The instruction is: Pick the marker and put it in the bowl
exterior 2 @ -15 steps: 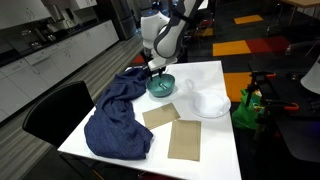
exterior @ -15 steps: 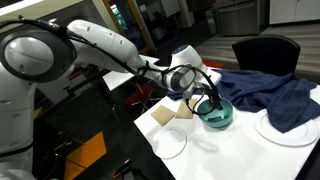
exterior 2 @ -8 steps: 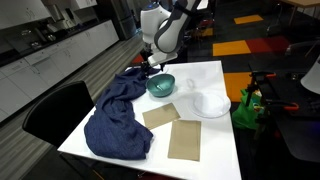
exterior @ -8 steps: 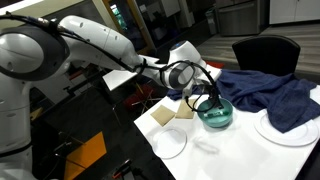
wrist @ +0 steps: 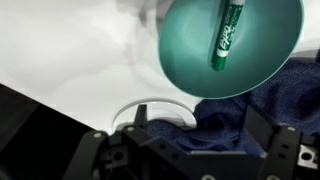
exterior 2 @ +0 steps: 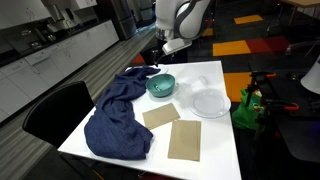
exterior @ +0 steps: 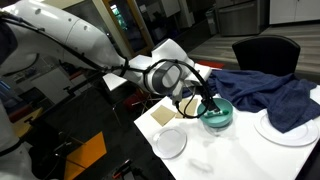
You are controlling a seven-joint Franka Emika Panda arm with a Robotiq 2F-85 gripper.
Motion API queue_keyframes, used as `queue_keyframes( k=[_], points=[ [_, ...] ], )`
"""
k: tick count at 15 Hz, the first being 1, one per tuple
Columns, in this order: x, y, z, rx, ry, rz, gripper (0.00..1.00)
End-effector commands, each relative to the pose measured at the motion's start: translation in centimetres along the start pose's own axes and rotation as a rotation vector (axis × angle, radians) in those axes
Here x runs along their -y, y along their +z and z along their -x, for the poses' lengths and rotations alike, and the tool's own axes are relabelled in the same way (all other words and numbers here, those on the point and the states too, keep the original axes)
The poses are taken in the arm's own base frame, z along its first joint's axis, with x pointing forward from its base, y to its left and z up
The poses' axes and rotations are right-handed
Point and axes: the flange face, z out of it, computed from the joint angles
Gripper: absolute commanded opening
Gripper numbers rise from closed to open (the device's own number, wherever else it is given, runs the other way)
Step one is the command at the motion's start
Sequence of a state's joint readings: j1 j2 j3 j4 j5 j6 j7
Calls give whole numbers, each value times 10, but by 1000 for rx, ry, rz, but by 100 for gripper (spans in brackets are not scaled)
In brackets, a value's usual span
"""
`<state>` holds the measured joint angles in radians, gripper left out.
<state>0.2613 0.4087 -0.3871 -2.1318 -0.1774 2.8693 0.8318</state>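
Arm has pulled up & back from bowl [wrist: 185, 55] vs. 1 s ago; gripper [wrist: 195, 130] now hangs above it, jaws wide, nothing held. Marker [wrist: 227, 35] lies inside bowl, so task looks done. Marker can be made out in both exterior views, though small. Wrist view cuts off bowl's top edge; desk [wrist: 60, 50] blurred.

Green marker [wrist: 226, 38] (white markings), teal-blue bowl [wrist: 185, 60].
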Motion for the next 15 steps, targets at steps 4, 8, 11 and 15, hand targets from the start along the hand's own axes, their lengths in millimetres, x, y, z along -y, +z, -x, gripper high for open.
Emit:
queue_keyframes(
  k=[4, 8, 11, 15],
  points=[
    [-57, -40, 25, -41, -12, -51, 100],
    [-49, -25, 15, -29, -21, -20, 100],
    [-46, -23, 17, -26, -27, -19, 100],
    [-46, -23, 17, -26, -27, -18, 100]
  ],
)
